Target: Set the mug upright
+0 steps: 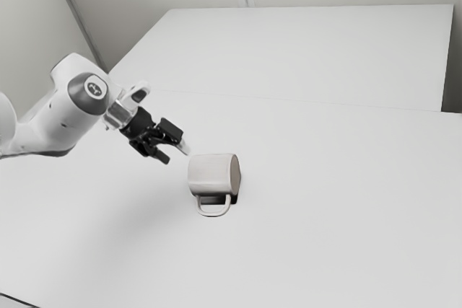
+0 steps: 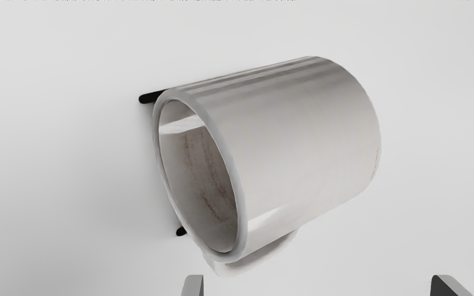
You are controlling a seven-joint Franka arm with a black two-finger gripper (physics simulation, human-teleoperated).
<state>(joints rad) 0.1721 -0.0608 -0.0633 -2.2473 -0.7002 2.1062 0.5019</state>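
While the pale mug (image 1: pixel 208 173) lies on its side near the exterior view's centre, the gripper (image 1: pixel 177 155) hangs wide open at its upper left.

- Lit brightly, almost colourless.
- Softly shadowed on the table (image 1: pixel 325 250), left of centre in the exterior view.
- Dimmer inside the mug (image 2: pixel 196 185), glaring near the handle (image 2: pixel 237 269) in the wrist view.

The white table (image 1: pixel 325 236) carries a pale mug (image 1: pixel 209 173) on its side, a black object (image 2: pixel 151 97) beneath.
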